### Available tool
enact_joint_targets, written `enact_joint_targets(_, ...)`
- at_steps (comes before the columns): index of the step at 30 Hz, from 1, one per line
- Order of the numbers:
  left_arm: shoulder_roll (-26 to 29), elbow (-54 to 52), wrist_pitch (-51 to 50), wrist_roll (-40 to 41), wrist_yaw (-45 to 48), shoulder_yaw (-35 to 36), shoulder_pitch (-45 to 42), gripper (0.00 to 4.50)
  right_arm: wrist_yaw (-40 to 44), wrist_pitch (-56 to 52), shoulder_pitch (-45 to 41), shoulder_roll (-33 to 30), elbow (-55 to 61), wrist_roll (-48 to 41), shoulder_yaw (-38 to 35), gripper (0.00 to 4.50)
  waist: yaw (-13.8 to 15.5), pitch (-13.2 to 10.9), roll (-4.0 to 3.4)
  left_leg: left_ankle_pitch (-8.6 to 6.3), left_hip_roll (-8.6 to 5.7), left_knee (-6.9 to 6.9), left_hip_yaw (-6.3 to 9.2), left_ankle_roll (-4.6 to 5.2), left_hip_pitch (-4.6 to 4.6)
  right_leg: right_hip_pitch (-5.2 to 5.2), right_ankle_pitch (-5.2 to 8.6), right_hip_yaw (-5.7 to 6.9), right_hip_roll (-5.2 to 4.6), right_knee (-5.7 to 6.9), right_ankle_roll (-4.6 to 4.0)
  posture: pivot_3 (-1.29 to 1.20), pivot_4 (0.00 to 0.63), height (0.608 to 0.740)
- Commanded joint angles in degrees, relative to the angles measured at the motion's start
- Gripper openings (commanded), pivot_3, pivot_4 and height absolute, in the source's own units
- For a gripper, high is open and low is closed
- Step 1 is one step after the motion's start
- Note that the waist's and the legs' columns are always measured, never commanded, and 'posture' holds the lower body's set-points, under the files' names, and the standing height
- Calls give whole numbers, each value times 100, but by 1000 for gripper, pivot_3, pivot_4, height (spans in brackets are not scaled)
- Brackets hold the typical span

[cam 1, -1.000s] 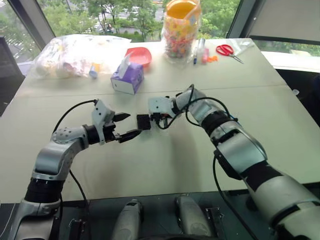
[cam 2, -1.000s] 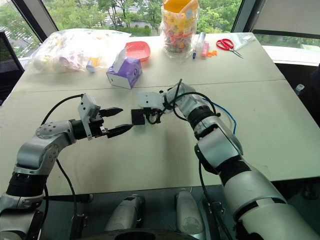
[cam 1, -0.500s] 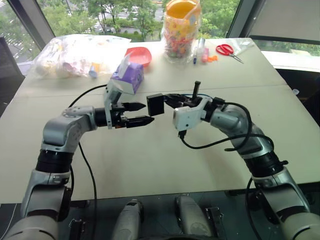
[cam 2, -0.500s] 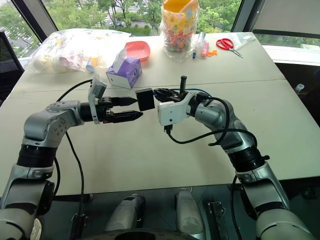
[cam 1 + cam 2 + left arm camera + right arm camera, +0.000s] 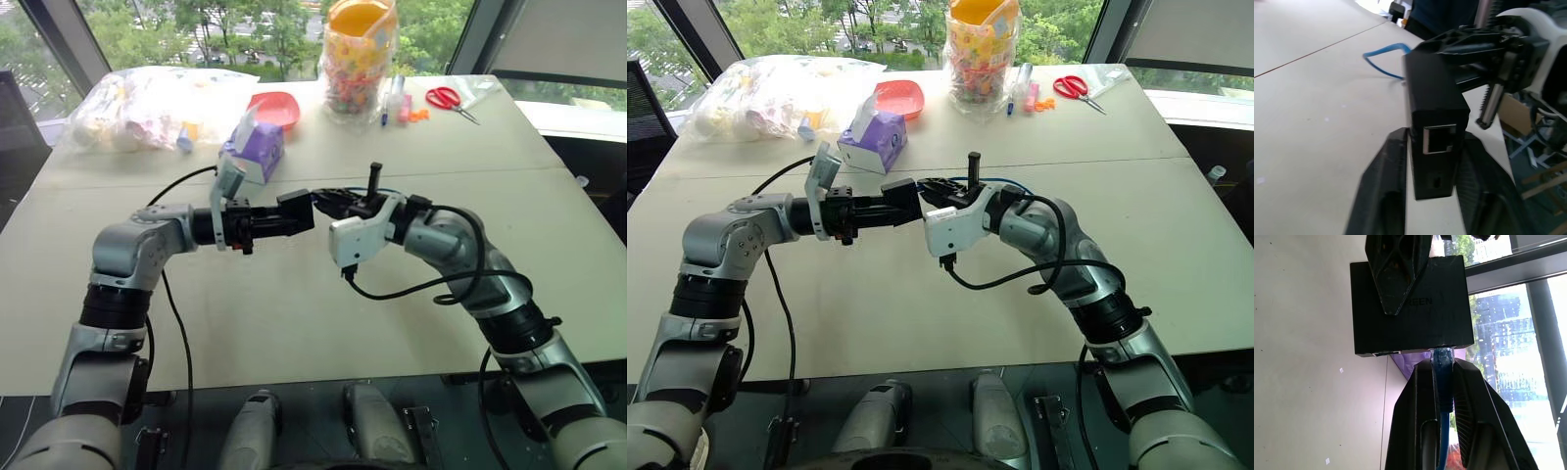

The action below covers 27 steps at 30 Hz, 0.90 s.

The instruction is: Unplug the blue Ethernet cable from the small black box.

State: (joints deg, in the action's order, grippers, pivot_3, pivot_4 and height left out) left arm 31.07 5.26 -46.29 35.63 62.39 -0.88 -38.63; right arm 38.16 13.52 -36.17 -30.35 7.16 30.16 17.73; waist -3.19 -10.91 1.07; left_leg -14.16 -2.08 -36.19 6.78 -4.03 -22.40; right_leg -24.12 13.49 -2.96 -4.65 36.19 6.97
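Small black box [image 5: 1435, 132] – matte, squarish – blue Ethernet cable [image 5: 1443, 382] plugged in

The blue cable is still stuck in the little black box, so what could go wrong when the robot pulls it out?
1. The right tool pinches the blue Ethernet cable by its plug, but it may slide along the cord rather than free the plug.
2. The left tool grips only the end of the small black box, held up off the table; a hard pull could twist the box loose and drop it.
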Motion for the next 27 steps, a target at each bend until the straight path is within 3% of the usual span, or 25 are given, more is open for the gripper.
enact_joint_targets(1,-69,-72,175,8,-66,116,-55,492,99,37,-113,31,334,-110,45,0,22,0,0,0,0,0,0,0,0,0,0,0,0,0,0,0,150,740)
enact_joint_targets(5,-6,1,257,-125,-51,41,-10,492,398,-203,-64,51,502,-380,1,0,62,0,0,0,0,1,0,0,0,0,0,0,0,0,0,0,150,740)
enact_joint_targets(11,213,78,335,-194,310,-44,-27,492,1346,-1627,-29,-15,768,-1261,-274,2789,66,0,0,0,0,0,0,0,0,0,0,0,0,0,0,0,150,740)
enact_joint_targets(14,441,35,365,-194,714,-123,-28,492,2123,-3067,-52,-210,978,-2247,-645,4428,71,0,0,0,0,-1,0,0,0,2,0,1,0,-1,0,0,150,740)
enact_joint_targets(20,869,23,777,-323,1585,-357,-27,492,2545,-6671,-673,-174,907,-4353,-1669,4428,65,-2,-1,0,1,1,2,1,-1,1,0,1,0,-2,-2,0,150,740)
enact_joint_targets(27,885,193,1153,-482,1956,-454,-158,492,2190,-8676,-1381,184,502,-5699,-2193,4428,64,-2,-1,-1,3,4,1,3,-3,-1,0,2,-1,-5,-2,0,150,740)
